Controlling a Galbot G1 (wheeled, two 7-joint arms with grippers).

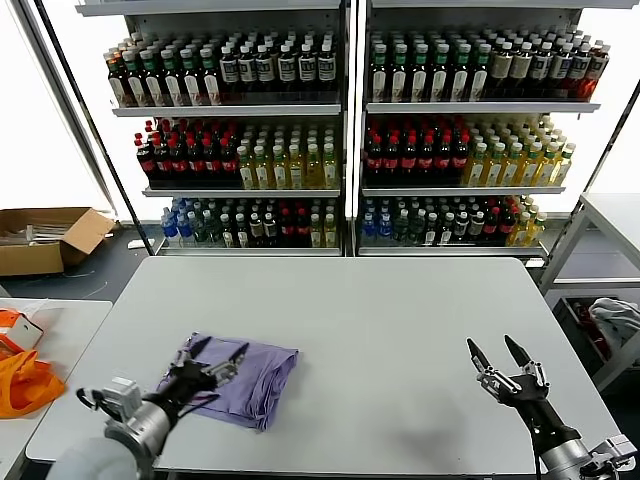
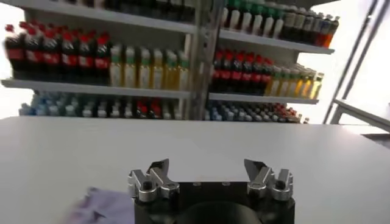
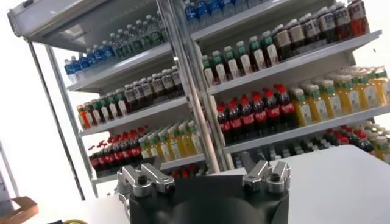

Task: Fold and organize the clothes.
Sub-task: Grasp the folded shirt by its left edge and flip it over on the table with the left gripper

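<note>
Purple T-shirt [image 1: 240,378] lies folded into a rough rectangle on the grey table [image 1: 380,330], near the front-left edge. Left gripper [image 1: 218,356] is well above the shirt's left part, arm reaching in from the front-left corner w/ fingers pointing fwd toward the shelves [image 1: 340,110]; jaws spread wide, nothing held. In left wrist view a bit of the purple fabric [image 2: 91,207] shows beside the open fingers [image 2: 152,176]. Right gripper [image 1: 503,355] hovers above bare table at front-right, well apart from the shirt, tilted up & fwd, fingers wide apart, empty. Orange bag [image 1: 25,380] on the side table to the left.
</note>
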